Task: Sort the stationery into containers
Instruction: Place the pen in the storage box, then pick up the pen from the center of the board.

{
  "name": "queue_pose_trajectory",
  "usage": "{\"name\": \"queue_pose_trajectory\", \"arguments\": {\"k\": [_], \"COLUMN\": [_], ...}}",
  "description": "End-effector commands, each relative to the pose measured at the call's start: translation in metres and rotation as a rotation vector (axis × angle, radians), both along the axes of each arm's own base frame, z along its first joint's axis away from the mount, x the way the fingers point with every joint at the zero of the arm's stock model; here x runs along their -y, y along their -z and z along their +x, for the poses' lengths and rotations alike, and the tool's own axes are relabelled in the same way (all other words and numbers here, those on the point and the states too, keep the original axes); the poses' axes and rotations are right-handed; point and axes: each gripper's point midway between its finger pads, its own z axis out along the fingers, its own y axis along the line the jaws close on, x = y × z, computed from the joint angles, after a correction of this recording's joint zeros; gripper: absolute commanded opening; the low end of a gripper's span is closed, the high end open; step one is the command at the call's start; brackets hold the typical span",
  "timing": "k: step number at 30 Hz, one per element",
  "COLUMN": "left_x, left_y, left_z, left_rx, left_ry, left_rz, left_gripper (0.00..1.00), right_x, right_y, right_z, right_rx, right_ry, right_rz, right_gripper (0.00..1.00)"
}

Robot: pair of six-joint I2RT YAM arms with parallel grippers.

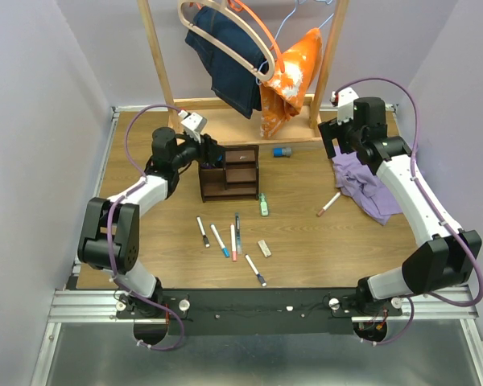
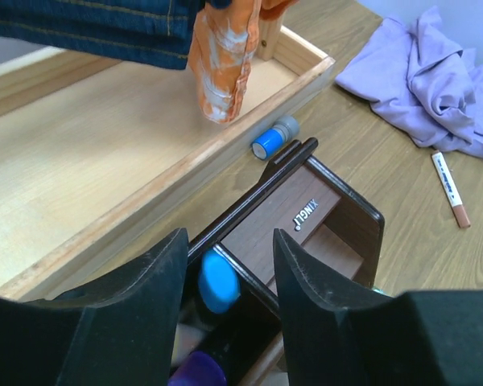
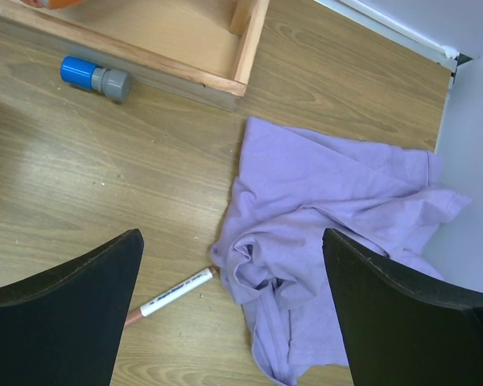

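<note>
Entry: legible markings.

One mark reads. White capitals, "XINGLI" as best I can make out, last letter unsure. They are printed on a slanted brown panel of the wooden organizer (image 2: pixel 266 232), just ahead of the left gripper (image 2: pixel 229 265) and slightly right of its finger gap. The lettering runs diagonally, rising to the right in the left wrist view.

The white marker (image 3: pixel 177 291), lying between the fingers of the right gripper (image 3: pixel 233 322) in its wrist view, carries fine dark print along the barrel, too small to read.
</note>
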Motion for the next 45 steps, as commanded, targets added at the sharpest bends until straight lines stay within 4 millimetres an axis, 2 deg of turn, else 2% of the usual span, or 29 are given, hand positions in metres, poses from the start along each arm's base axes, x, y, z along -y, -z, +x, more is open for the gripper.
{"name": "queue_pose_trajectory", "arguments": {"k": [1,4,5,7,8,10,11,12,13,15,17,18,19,20,21,22,23,24,25,26,27,29,30,32,34,37,40,42,45], "left_x": [-0.009,-0.015,-0.017,-0.024,-0.026,-0.032,-0.035,-0.038,-0.042,-0.051,-0.061,-0.064,-0.066,-0.067,-0.07,-0.071,-0.071,-0.069,-0.067,-0.065,-0.063,-0.057,-0.057,-0.058,-0.059,-0.068,-0.079,-0.082,-0.083], "left_y": [-0.032,-0.044,-0.057,-0.065,-0.086,-0.093,-0.114,-0.12,-0.112,-0.121,-0.096,-0.095,-0.083,-0.069,-0.067,-0.064,-0.06,-0.057,-0.055,-0.056,-0.051,-0.053,-0.052,-0.056,-0.052,-0.052,-0.052,-0.063,-0.065], "left_z": [-0.004,-0.006,-0.009,-0.012,-0.017,-0.025,-0.033,-0.039,-0.047,-0.062,-0.075,-0.083,-0.091,-0.097,-0.1,-0.101,-0.102,-0.101,-0.101,-0.099,-0.095,-0.096,-0.093,-0.089,-0.086,-0.075,-0.067,-0.065,-0.068], "left_rx": [0.109,0.134,0.162,0.172,0.214,0.212,0.247,0.246,0.198,0.19,0.099,0.097,0.065,0.059,0.064,0.066,0.057,0.055,0.045,0.046,0.043,0.051,0.046,0.047,0.033,0.042,0.041,0.055,0.068], "left_ry": [-0.021,-0.046,-0.056,-0.08,-0.084,-0.097,-0.106,-0.112,-0.114,-0.142,-0.164,-0.163,-0.149,-0.134,-0.145,-0.149,-0.144,-0.129,-0.115,-0.104,-0.083,-0.034,-0.03,-0.034,-0.027,-0.07,-0.126,-0.15,-0.145], "left_rz": [0.027,0.045,0.047,0.072,0.075,0.116,0.119,0.13,0.16,0.175,0.231,0.246,0.27,0.3,0.309,0.313,0.316,0.322,0.322,0.319,0.336,0.343,0.347,0.357,0.38,0.432,0.48,0.479,0.485], "left_gripper": [0.57,0.59,0.6,0.63,0.63,0.64,0.65,0.66,0.67,0.69,0.73,0.73,0.73,0.73,0.74,0.76,0.77,0.77,0.77,0.77,0.76,0.76,0.76,0.76,0.76,0.77,0.77,0.77,0.77], "right_x": [-0.001,-0.003,-0.004,-0.012,-0.016,-0.033,-0.039,-0.043,-0.055,-0.065,-0.081,-0.086,-0.096,-0.095,-0.092,-0.08,-0.075,-0.073,-0.076,-0.074,-0.074,-0.067,-0.061,-0.05,-0.041,-0.035,-0.032,-0.031,-0.029], "right_y": [-0.004,-0.006,-0.005,-0.006,-0.002,0.009,0.013,0.017,0.026,0.038,0.047,0.054,0.058,0.061,0.069,0.076,0.066,0.069,0.082,0.085,0.084,0.086,0.1,0.106,0.129,0.155,0.178,0.192,0.199], "right_z": [-0.004,-0.007,-0.008,-0.013,-0.018,-0.03,-0.037,-0.042,-0.051,-0.062,-0.077,-0.081,-0.088,-0.091,-0.085,-0.075,-0.066,-0.066,-0.066,-0.081,-0.08,-0.081,-0.086,-0.08,-0.086,-0.087,-0.085,-0.084,-0.079], "right_rx": [0.002,0.007,0.004,-0.003,-0.023,-0.07,-0.091,-0.111,-0.15,-0.21,-0.282,-0.298,-0.314,-0.329,-0.346,-0.364,-0.368,-0.412,-0.488,-0.564,-0.566,-0.53,-0.537,-0.453,-0.445,-0.419,-0.43,-0.466,-0.478], "right_ry": [-0.016,-0.024,-0.031,-0.074,-0.092,-0.171,-0.199,-0.218,-0.268,-0.312,-0.382,-0.451,-0.515,-0.529,-0.509,-0.409,-0.344,-0.313,-0.368,-0.414,-0.464,-0.652,-0.711,-0.883,-1.082,-1.269,-1.378,-1.407,-1.434], "right_rz": [0.011,0.025,0.031,0.056,0.068,0.133,0.153,0.178,0.222,0.261,0.278,0.235,0.198,0.148,0.101,0.058,0.052,0.047,0.02,-0.002,-0.028,-0.165,-0.221,-0.379,-0.502,-0.585,-0.626,-0.631,-0.65], "right_gripper": [1.0,1.0,1.0,1.0,1.0,1.0,1.0,1.0,1.0,1.0,0.98,0.98,0.98,0.98,0.98,0.98,0.98,0.98,0.96,0.9,0.84,0.84,0.84,0.85,0.84,0.82,0.79,0.76,0.73]}}
